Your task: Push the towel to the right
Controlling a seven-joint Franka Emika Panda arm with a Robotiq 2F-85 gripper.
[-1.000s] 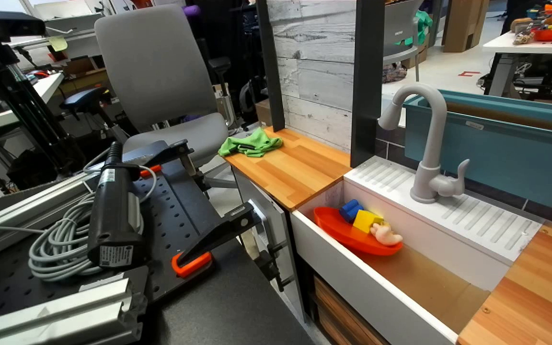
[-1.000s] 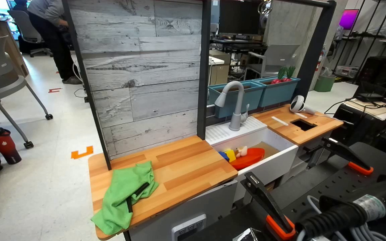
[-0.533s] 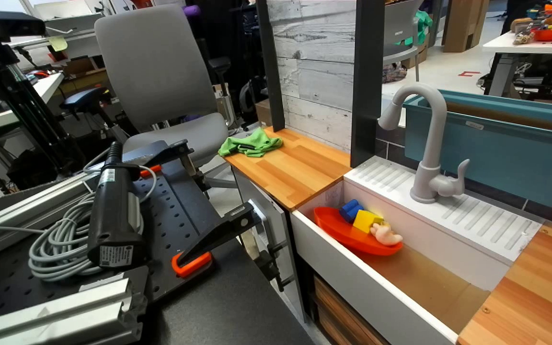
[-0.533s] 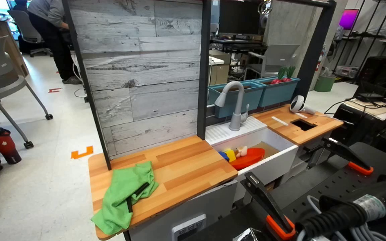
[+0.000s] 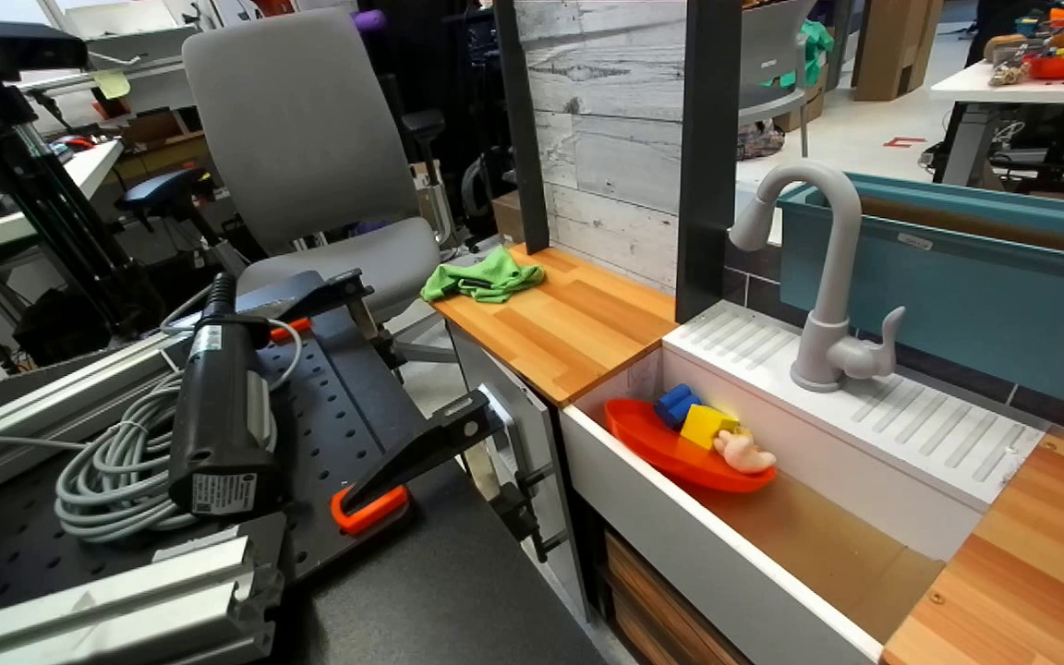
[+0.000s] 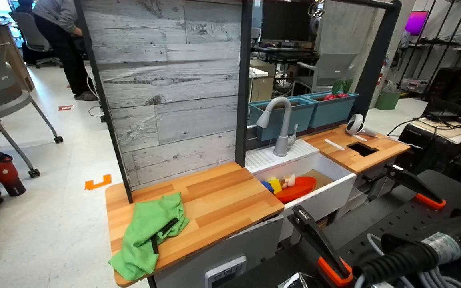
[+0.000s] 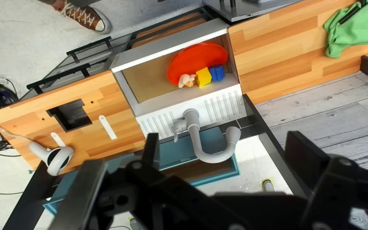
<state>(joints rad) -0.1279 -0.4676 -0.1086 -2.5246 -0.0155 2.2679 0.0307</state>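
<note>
A crumpled green towel with black strips lies on the left wooden counter's outer end in both exterior views [image 5: 488,277] [image 6: 144,232]. Part of it hangs over the counter's edge. In the wrist view the towel [image 7: 355,28] is at the top right, partly cut off by the frame. My gripper [image 7: 223,139] shows only in the wrist view. It is open, with its fingers wide apart and nothing between them. It is high above the sink set, over the faucet side, apart from the towel. The arm is out of view in both exterior views.
A sink [image 5: 707,563] holds a red dish [image 5: 671,453] with blue, yellow and pale toys. A grey faucet [image 6: 282,128] rises behind it. A wood-patterned panel [image 6: 174,92] and dark posts [image 6: 243,88] stand behind the counter [image 6: 222,192]. Teal planters [image 6: 294,116] are behind the sink.
</note>
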